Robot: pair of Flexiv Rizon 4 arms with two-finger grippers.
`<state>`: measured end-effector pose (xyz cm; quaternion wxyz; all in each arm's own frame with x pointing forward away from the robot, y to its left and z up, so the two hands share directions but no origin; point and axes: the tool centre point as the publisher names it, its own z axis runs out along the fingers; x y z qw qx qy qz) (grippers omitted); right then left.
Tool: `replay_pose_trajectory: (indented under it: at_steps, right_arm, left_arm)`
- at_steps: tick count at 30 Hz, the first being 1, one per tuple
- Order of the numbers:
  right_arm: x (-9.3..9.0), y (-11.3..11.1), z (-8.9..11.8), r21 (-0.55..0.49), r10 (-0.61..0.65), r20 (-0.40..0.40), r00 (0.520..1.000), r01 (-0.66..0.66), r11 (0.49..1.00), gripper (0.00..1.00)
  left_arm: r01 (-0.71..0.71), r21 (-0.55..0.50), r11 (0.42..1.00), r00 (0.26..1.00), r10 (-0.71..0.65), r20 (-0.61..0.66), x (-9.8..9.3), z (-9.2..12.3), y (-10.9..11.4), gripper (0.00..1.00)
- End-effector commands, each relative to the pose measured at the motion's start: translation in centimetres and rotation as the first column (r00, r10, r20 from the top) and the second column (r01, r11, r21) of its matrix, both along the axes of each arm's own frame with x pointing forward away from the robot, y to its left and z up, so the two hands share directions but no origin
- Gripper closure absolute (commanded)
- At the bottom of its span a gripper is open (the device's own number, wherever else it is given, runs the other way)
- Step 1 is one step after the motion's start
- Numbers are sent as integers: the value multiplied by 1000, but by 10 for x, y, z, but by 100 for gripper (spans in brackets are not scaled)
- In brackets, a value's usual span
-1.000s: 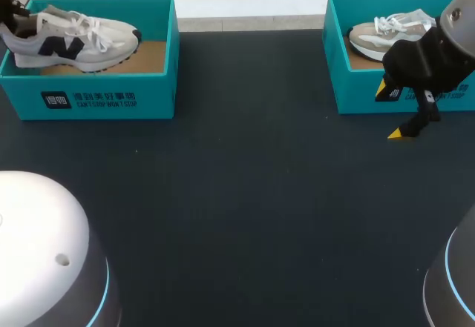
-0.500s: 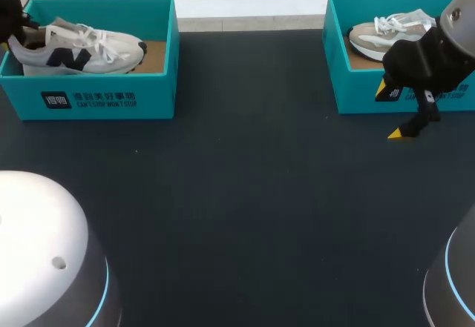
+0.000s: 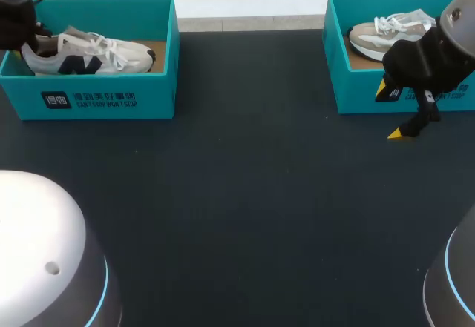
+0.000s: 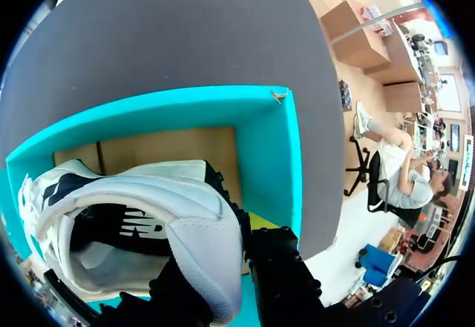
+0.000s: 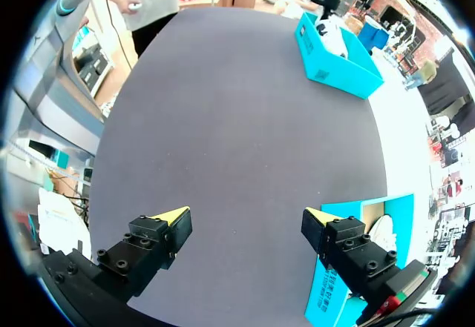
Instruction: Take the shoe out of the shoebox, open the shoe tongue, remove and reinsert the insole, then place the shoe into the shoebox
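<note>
Now the left gripper [image 4: 230, 275] clamps the heel of the shoe [image 3: 89, 54], which is being lowered into the left shoebox [image 3: 104, 98]. Off to the right, the right gripper [image 5: 249, 227] hangs spread wide over the table [image 3: 245, 193] beside the other box [image 3: 356, 98].

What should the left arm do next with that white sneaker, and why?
Probably finish lowering it, then ease the left jaws open and release: they grip the heel of the shoe, which is still being lowered into the left shoebox, its sole seemingly not yet down on the box floor.
</note>
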<state>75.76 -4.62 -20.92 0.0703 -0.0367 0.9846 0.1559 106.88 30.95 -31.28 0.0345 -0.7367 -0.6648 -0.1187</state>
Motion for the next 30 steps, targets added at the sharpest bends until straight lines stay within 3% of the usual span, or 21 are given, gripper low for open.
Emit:
replay_pose_trajectory:
  at_steps: [1,21,23,24,25,26,27,30]
  right_arm:
    - [0,0,-1,-1,0,2,1000,0,1000,0]
    - [0,0,-1,-1,0,2,1000,0,1000,0]
    - [0,0,-1,-1,0,2,1000,0,1000,0]
    - [0,0,-1,-1,0,2,1000,0,1000,0]
    - [0,0,-1,-1,0,2,1000,0,1000,0]
    - [0,0,-1,-1,0,2,1000,0,1000,0]
    - [0,0,-1,-1,0,2,1000,0,1000,0]
    - [0,0,-1,-1,0,2,1000,0,1000,0]
  left_arm:
    - [-12,3,1000,1000,12,-18,5,-13,-3,100]
    - [-59,17,998,996,60,-64,3,-59,-4,100]
    - [-58,2,998,995,58,-80,3,-60,-3,76]
    - [-56,3,998,995,56,-80,2,-61,-3,55]
    - [-54,0,999,995,54,-84,2,-62,-3,51]
    - [-52,0,999,995,51,-85,2,-62,-3,40]
    - [-50,1,999,995,50,-87,2,-62,-2,18]
    - [-46,-7,999,994,45,-96,2,-62,-2,9]
